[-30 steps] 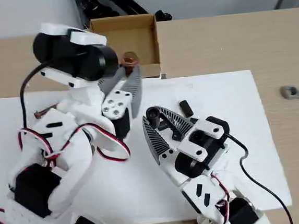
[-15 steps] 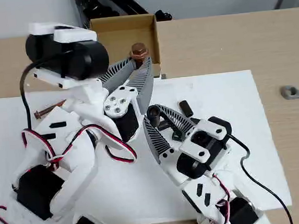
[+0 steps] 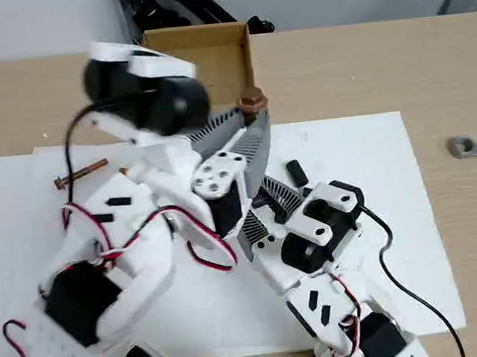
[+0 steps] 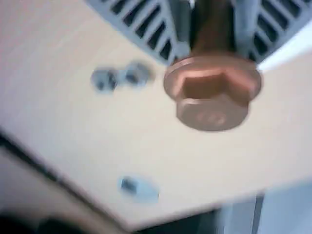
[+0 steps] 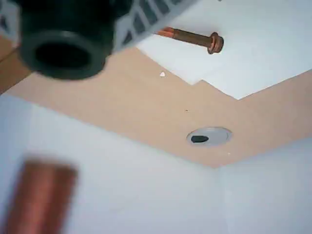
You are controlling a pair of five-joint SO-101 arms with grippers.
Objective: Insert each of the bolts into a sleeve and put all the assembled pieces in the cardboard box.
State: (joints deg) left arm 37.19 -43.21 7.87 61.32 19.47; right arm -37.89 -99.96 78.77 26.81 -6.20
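At the box (image 3: 211, 51) corner: left claw (image 3: 252, 117) clamped on bolt (image 3: 253, 101). Right claw (image 5: 73, 22) grips sleeve (image 5: 61, 48), lower, under the left arm. Likely the insertion step. Next needs shank and bore lined up.

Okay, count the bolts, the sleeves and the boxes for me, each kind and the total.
Bolts: 3, held bolt and two loose bolts
Sleeves: 3, held sleeve and two loose sleeves
Cardboard box: 1
Total: 7
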